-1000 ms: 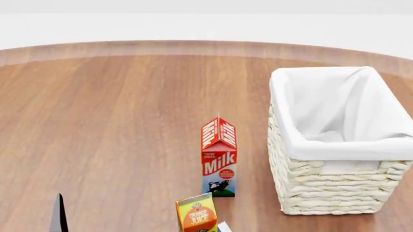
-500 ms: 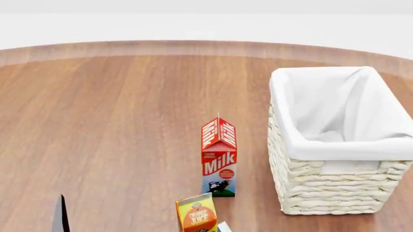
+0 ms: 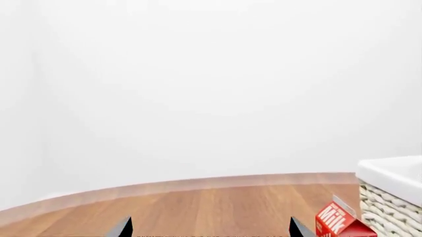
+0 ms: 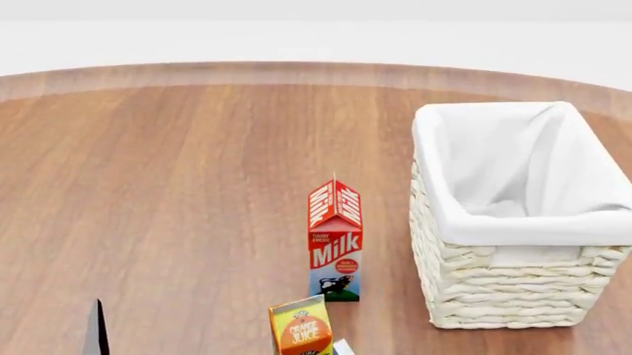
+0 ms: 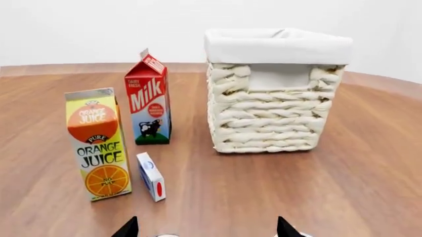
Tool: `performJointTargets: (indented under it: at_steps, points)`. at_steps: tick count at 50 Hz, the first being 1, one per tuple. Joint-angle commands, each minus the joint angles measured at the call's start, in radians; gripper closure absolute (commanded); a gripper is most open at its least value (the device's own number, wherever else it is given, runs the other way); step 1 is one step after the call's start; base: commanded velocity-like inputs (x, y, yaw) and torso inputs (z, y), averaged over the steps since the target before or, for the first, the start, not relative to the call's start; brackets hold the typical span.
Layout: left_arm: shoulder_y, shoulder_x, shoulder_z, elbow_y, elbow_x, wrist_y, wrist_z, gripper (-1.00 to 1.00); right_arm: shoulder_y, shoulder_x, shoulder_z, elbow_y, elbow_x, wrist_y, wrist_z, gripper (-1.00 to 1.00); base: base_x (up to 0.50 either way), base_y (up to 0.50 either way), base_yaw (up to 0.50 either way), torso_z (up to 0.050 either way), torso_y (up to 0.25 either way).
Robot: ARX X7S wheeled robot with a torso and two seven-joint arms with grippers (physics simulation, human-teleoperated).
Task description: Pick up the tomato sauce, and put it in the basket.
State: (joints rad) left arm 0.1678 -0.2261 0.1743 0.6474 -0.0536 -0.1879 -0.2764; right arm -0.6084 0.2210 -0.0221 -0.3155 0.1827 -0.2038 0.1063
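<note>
The tomato sauce cannot be made out in any view; only a thin pale rounded sliver (image 5: 167, 235) shows at the right wrist view's lower edge between the fingertips, and I cannot tell what it is. The basket (image 4: 504, 288), cream wicker with a white cloth lining, stands at the right of the wooden table; its wall (image 5: 264, 118) faces the right wrist camera. My right gripper (image 5: 206, 229) is open, low over the table in front of the cartons. My left gripper (image 3: 211, 229) is open with bare wood between its tips; one dark finger (image 4: 96, 329) shows at the head view's lower left.
A red milk carton (image 4: 336, 240) stands just left of the basket. An orange juice carton (image 4: 301, 329) and a small white box (image 5: 151, 176) stand nearer to me. The round table (image 4: 177, 185) stretches wide on the left.
The left finger in the head view has slid slightly lower and to the right. Nothing else has moved.
</note>
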Motion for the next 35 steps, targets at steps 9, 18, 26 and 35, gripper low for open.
performJointTargets:
  at_steps: [9,18,26,35]
  points:
    - [-0.007,-0.017,0.022,-0.013,-0.006,0.004,-0.017,-1.0,0.053,-0.011,-0.045,0.14,-0.006,-0.034,0.005,-1.0,0.0,0.0,0.0,0.0,0.0]
    - [-0.009,-0.023,0.03,-0.022,-0.01,0.008,-0.024,-1.0,0.068,-0.006,-0.065,0.139,-0.001,-0.023,0.005,-1.0,0.0,0.0,0.0,0.0,0.0]
    - [-0.01,-0.03,0.035,-0.023,-0.015,0.009,-0.03,-1.0,0.073,0.0,-0.096,0.144,-0.024,-0.047,-0.01,-1.0,0.0,0.0,0.0,0.0,0.0]
    - [-0.012,-0.037,0.043,-0.024,-0.019,0.005,-0.036,-1.0,0.113,-0.006,-0.114,0.196,-0.031,-0.048,-0.01,-1.0,0.0,0.0,0.0,0.0,0.0]
